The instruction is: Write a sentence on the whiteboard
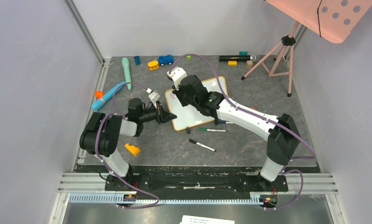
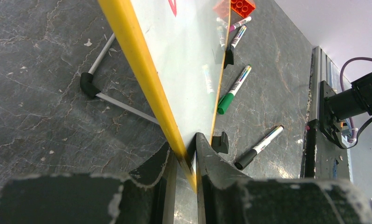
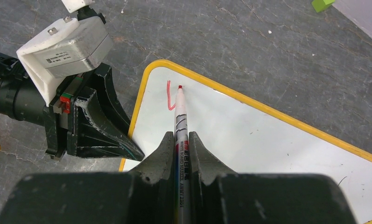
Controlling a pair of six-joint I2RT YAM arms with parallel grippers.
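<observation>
Left arm: elbow folded by the counter's left edge, forearm level, reaching toward the centre.
Left gripper [image 2: 189, 154]: fingers pinch the yellow frame at the whiteboard's [image 1: 187, 116] left edge.
Right arm: stretched diagonally from the near right corner, wrist bent down over the board.
Right gripper [image 3: 180, 140]: pressed tight around a red marker [image 3: 180, 116], tip pointing forward.
Whiteboard: mid-counter, between both grippers.
Sentence [image 3: 169, 95]: only one curved red stroke, in the board's corner; the marker tip sits just beside it, contact unclear.
Writing: marker barrel reads "WHITE BOARD"; the rest is too small.
Nearby: green marker [image 1: 212, 129] and black marker [image 1: 202, 145] lie toward the near edge.
</observation>
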